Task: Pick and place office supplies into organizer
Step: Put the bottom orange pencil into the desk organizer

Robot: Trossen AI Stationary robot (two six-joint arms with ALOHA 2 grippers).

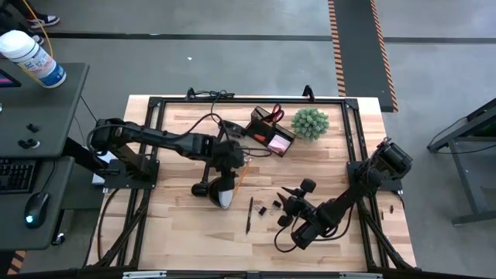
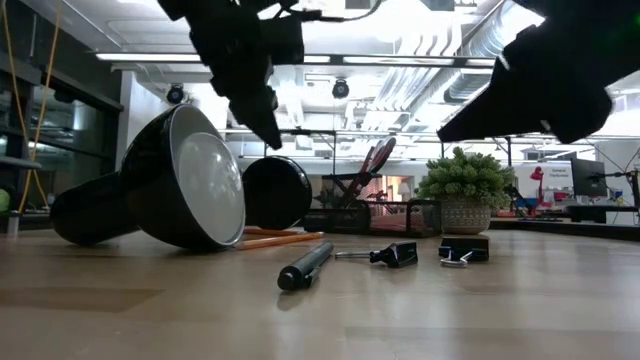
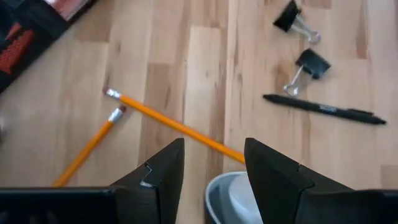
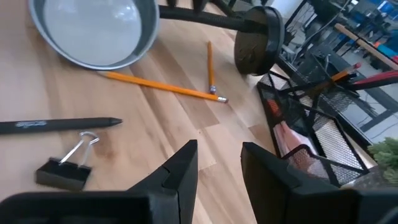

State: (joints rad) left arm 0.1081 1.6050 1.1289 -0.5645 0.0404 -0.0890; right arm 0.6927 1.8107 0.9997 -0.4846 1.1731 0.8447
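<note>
The dark mesh organizer (image 1: 271,132) stands at the table's far middle; red-handled scissors (image 1: 277,114) and a pink sticky-note pad (image 1: 277,143) are in it. Two yellow-orange pencils (image 3: 168,124) (image 3: 87,149) lie flat beside the lamp, with their eraser ends close together. A black pen (image 1: 249,215) and two black binder clips (image 1: 263,208) (image 1: 277,204) lie nearer the front. My left gripper (image 3: 214,146) hovers open above the pencils and the lamp's rim. My right gripper (image 4: 219,146) is open above the table by the binder clips (image 4: 62,168) and points toward the organizer (image 4: 311,124).
A black desk lamp (image 1: 221,190) lies tipped on the table, with its shade (image 2: 180,180) facing right and its round base (image 4: 256,40) toward the organizer. A green spiky plant (image 1: 310,122) stands right of the organizer. Bare wood lies at the table's front left.
</note>
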